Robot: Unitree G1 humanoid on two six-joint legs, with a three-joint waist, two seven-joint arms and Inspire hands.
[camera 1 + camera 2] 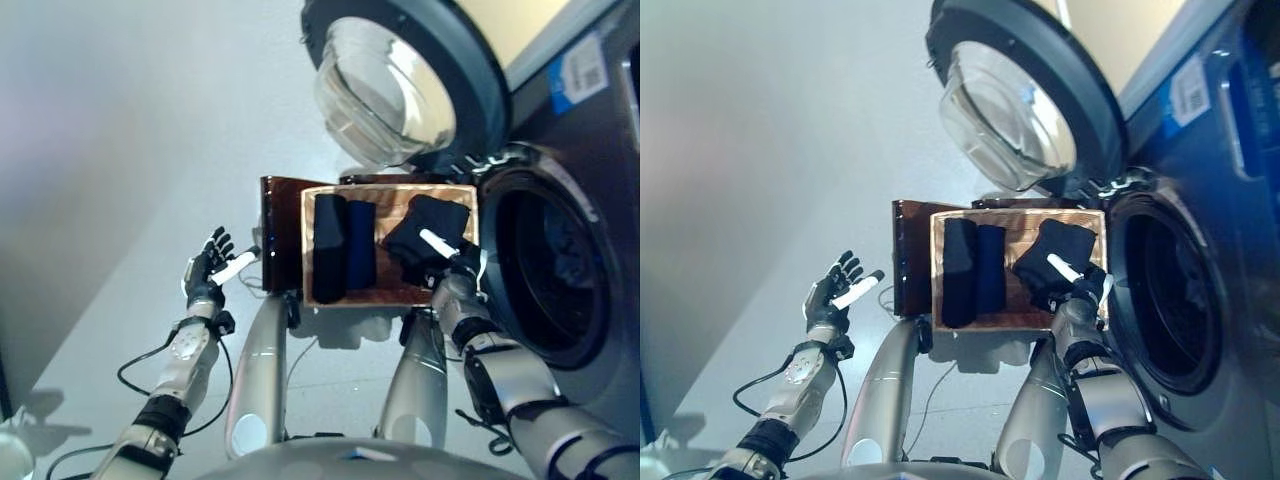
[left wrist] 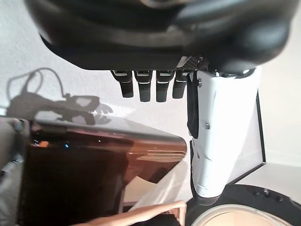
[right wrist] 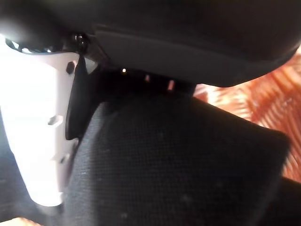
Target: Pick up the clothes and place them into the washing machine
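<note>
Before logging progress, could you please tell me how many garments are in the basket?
3: a black rolled garment leftmost, a dark blue rolled garment beside it, a black crumpled garment under the right hand. More may be hidden.

basket [image 1: 455, 193]: tan woven inside, on a dark glossy brown table
garment at the basket's right end [image 1: 430, 235]: black
rolled cloth at the basket's left [image 1: 328, 250]: black
rolled cloth beside it [image 1: 361, 245]: dark navy blue
washing machine [image 1: 600, 200]: dark grey body, blue and white label at upper right
door [image 1: 400, 80]: dark rim, clear glass bowl
floor [image 1: 120, 150]: pale grey
right hand [image 1: 447, 258]: dark, white thumb cover
left hand [image 1: 208, 268]: dark, white thumb cover
</note>
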